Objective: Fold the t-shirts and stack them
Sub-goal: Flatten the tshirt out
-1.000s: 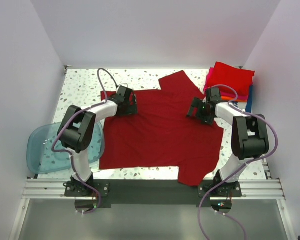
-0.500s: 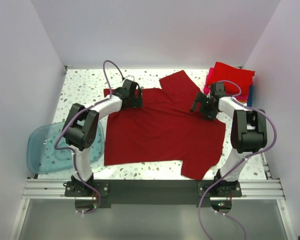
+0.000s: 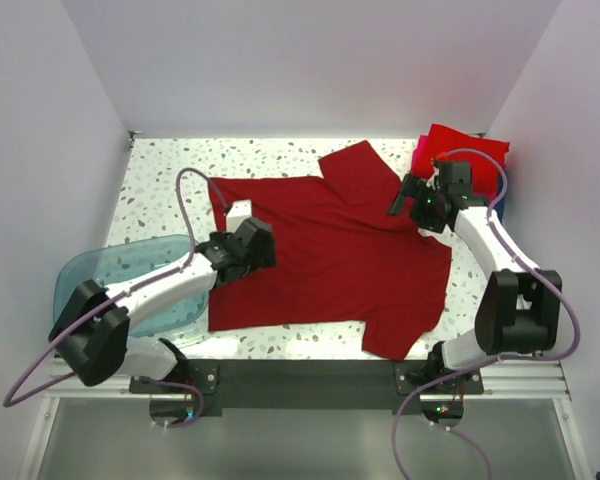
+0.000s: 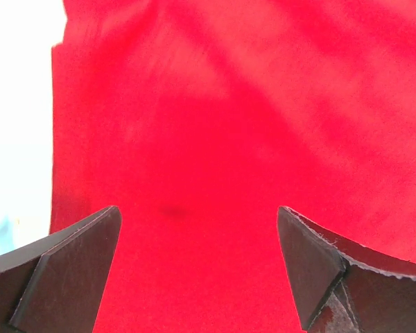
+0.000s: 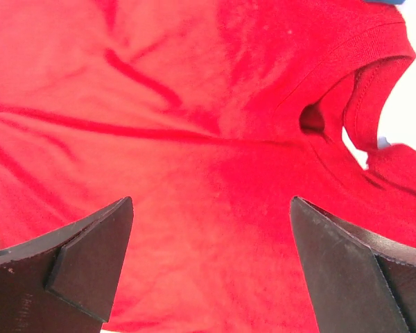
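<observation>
Speckled tabletop (image 3: 160, 170) walled in white, a dark red t-shirt (image 3: 330, 250) spread flat across its middle.
Left gripper (image 3: 248, 247) hangs over the shirt's left side, right gripper (image 3: 408, 195) over its far right part; both are spread wide, grasping nothing. Folded shirts (image 3: 470, 152) sit stacked in the far right corner beside the right arm (image 3: 480, 235); the left arm (image 3: 160, 290) crosses above a translucent blue tub (image 3: 85, 290).

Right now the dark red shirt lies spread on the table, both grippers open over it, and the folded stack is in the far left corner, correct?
No: the top view shows the folded stack in the far right corner. The dark red shirt lies spread on the table, left gripper and right gripper open over it.
</observation>
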Available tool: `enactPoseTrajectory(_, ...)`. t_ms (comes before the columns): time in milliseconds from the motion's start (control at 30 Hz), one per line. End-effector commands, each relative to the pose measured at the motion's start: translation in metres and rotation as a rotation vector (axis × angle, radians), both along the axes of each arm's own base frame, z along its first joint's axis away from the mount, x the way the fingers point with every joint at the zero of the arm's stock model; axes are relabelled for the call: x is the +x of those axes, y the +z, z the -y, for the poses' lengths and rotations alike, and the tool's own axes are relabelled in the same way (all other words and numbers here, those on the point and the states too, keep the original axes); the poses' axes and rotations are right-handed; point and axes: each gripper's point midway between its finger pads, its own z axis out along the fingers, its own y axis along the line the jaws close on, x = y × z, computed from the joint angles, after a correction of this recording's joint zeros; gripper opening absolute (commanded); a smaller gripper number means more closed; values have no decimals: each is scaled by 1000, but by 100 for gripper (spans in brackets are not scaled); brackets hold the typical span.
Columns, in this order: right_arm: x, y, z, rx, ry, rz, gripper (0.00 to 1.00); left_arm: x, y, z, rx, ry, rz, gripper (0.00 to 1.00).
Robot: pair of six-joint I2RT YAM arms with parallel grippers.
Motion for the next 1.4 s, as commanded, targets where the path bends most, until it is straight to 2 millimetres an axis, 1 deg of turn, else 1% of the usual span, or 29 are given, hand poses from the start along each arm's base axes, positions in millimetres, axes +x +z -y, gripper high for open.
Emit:
enactPoseTrajectory(0,-21,18,-3,12,32,31,98,-38,-7,-26,-30,137,-21,100)
enactPoseTrajectory(33,-24,22,-3,11,33,41,99,-47,-13,-33,-31,149,-36,100)
enactPoseTrajectory(67,-28,24,-3,8,36,41,99,-51,-12,-37,-30,159,-34,100)
enactPoseTrajectory(100,-32,31,-3,8,37,55,99,-59,-8,-45,-28,167,-35,100)
enactPoseTrajectory(167,-38,36,-3,4,38,62,99,-68,-10,-54,-24,184,-42,100)
enactPoseTrajectory(200,-41,42,-2,1,35,76,99,-74,-12,-57,-28,179,-45,100)
enactPoseTrajectory(300,-47,50,-2,7,30,91,99,-83,-18,-54,-72,152,-66,100)
enactPoseTrajectory(333,-49,57,-2,10,27,111,99,-85,-19,-51,-84,142,-71,100)
enactPoseTrajectory(400,-54,61,-3,12,27,114,99,-90,-21,-47,-99,120,-74,100)
enactPoseTrajectory(433,-56,66,-3,13,28,128,99,-92,-20,-43,-101,98,-73,100)
enactPoseTrajectory(533,-62,71,-2,4,28,140,98,-96,-16,-36,-96,75,-62,100)
enactPoseTrajectory(633,-66,73,-1,2,29,142,99,-104,-16,-34,-82,78,-79,100)
enactPoseTrajectory(667,-68,72,-2,1,31,142,99,-109,-18,-39,-60,86,-95,100)
enactPoseTrajectory(733,-70,71,-1,-1,32,137,99,-118,-21,-40,-59,120,-111,100)
enactPoseTrajectory(767,-71,71,-2,-1,33,135,99,-124,-23,-49,-25,142,-125,100)
enactPoseTrajectory(867,-73,71,-1,-2,31,135,99,-134,-24,-52,-14,161,-143,100)
enactPoseTrajectory(933,-73,72,-1,-3,32,137,99,-138,-26,-50,-12,144,-155,100)
enactPoseTrajectory(967,-74,73,-1,-3,33,137,99,-142,-27,-51,2,140,-163,100)
enactPoseTrajectory(1033,-74,75,0,-5,32,139,98,-145,-28,-51,9,132,-163,100)
enactPoseTrajectory(1100,-75,76,-1,-7,34,144,99,-144,-29,-52,11,123,-152,100)
enactPoseTrajectory(1200,-75,77,-1,-4,32,145,99,-139,-31,-49,15,116,-133,100)
enactPoseTrajectory(1367,-77,75,-1,-7,34,144,99,-127,-31,-55,96,140,-91,100)
